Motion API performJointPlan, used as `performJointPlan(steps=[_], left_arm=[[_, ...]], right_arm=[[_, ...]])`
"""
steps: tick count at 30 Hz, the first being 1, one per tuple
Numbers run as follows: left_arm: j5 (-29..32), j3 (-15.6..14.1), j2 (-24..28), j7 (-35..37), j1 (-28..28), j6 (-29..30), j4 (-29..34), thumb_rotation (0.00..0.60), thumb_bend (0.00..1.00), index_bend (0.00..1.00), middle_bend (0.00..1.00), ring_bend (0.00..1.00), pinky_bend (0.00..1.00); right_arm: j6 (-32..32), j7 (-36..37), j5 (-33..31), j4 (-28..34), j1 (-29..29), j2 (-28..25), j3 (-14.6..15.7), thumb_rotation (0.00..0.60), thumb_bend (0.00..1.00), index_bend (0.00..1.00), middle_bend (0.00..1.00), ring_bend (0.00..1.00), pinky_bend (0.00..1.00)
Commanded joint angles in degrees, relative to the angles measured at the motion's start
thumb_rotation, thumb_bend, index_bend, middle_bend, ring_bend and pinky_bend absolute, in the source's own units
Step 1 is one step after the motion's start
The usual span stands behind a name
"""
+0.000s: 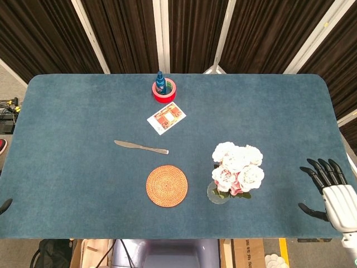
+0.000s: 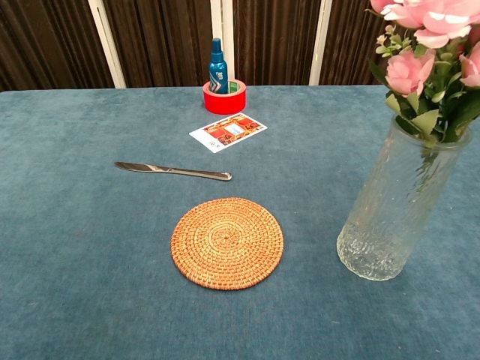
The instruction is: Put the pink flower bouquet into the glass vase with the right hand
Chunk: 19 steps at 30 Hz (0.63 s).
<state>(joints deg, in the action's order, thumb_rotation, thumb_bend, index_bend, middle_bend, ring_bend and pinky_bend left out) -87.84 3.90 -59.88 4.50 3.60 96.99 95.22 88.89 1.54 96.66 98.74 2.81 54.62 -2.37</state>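
The pink flower bouquet [image 1: 237, 167] stands with its stems in the glass vase [image 1: 217, 194] at the front right of the table. In the chest view the ribbed vase [image 2: 397, 217] is upright and the blooms [image 2: 427, 41] rise out of its mouth. My right hand [image 1: 330, 190] is far to the right of the vase near the table's right edge, fingers spread, holding nothing and well apart from the flowers. Of my left hand only a dark tip [image 1: 4, 205] shows at the left edge. Neither hand shows in the chest view.
A round woven coaster [image 1: 167, 186] lies just left of the vase. Behind it are a table knife [image 1: 140, 147], a picture card [image 1: 166, 118], and a red tape roll [image 1: 164, 91] with a blue bottle [image 1: 160, 82] standing in it.
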Motion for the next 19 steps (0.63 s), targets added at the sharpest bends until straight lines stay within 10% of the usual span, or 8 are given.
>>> performJointPlan(steps=[1, 19], left_arm=[[0.1, 0.0, 0.1, 0.2, 0.0, -0.1, -0.1, 0.600, 0.21, 0.12, 0.00, 0.00, 0.05], [1.7, 0.4, 0.3, -0.1, 0.0, -0.7, 0.1, 0.600, 0.21, 0.11, 0.00, 0.00, 0.05]], right_arm=[[5.9, -9.1, 3.2, -4.0, -2.9, 5.5, 0.2, 0.600, 0.09, 0.21, 0.13, 0.05, 0.00], [-1.4, -10.9, -4.3, -2.4, -1.7, 4.9, 0.4, 0.600, 0.09, 0.15, 0.07, 0.02, 0.00]])
